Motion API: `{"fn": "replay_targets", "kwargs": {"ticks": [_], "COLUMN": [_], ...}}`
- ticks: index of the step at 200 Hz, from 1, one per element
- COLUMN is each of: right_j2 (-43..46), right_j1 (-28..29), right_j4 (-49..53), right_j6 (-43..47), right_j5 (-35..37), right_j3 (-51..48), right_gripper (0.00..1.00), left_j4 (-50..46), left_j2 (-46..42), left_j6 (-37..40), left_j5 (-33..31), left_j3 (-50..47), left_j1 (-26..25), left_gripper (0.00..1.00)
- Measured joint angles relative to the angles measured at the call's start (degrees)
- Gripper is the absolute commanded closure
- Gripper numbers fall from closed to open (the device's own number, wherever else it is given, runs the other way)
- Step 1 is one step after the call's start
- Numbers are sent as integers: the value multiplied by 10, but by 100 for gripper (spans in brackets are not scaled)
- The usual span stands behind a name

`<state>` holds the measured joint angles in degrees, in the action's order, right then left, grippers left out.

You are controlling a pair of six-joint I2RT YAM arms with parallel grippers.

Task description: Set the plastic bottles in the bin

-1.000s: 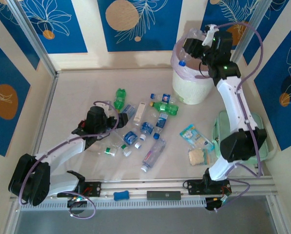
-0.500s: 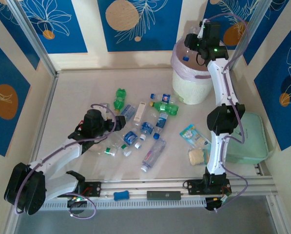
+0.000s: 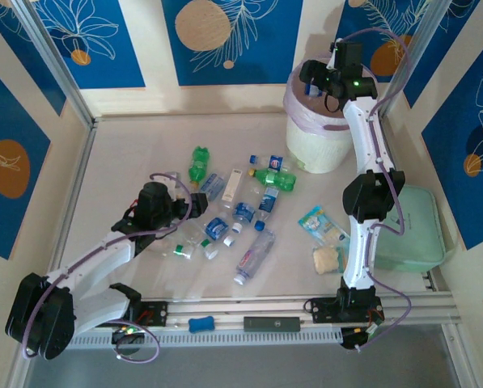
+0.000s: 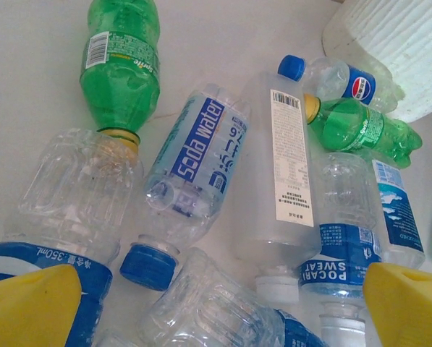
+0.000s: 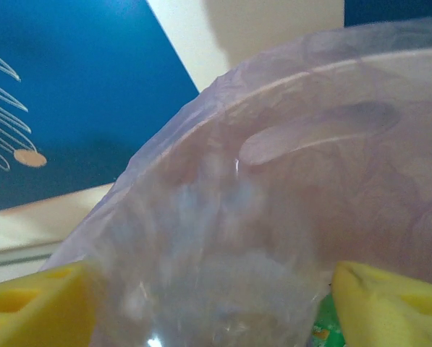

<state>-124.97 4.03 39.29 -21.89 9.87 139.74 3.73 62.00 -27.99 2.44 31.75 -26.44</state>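
Holds a clear bottle (image 5: 208,253) in the right gripper (image 3: 312,81) above the bin (image 3: 306,145) at 1 o'clock; spreads the left gripper (image 4: 217,303) wide over plastic bottles (image 4: 197,155).

pale table (image 3: 128,153) carries scattered plastic bottles (image 3: 253,257), bin (image 3: 315,149), snack packets (image 3: 315,220), mint case (image 3: 415,230)

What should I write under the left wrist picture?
Open left gripper above a jumble of clear and green bottles, bin nearby.
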Motion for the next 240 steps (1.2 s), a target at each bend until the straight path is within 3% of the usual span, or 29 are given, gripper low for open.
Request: {"fn": "replay_targets", "kwargs": {"ticks": [52,88,169,240], "right_j2": [7,92,426,600], "right_j1": [1,9,64,110], "right_j4": [9,6,-116,-153], "right_j6": [7,17,11,-65], "right_j5": [0,0,-48,-58], "right_j3": [4,-71,-463,-760], "right_gripper": [1,1,1,1], "left_j4": [-1,-1,-2,-19], "left_j2": [-8,-7,-6,38], "left_j6": [0,-2,-24,-30], "left_j5": [0,1,20,35], "left_j3": [0,0,14,70], "left_j1": [0,0,-8,-64], "left_gripper": [0,0,0,0]}}
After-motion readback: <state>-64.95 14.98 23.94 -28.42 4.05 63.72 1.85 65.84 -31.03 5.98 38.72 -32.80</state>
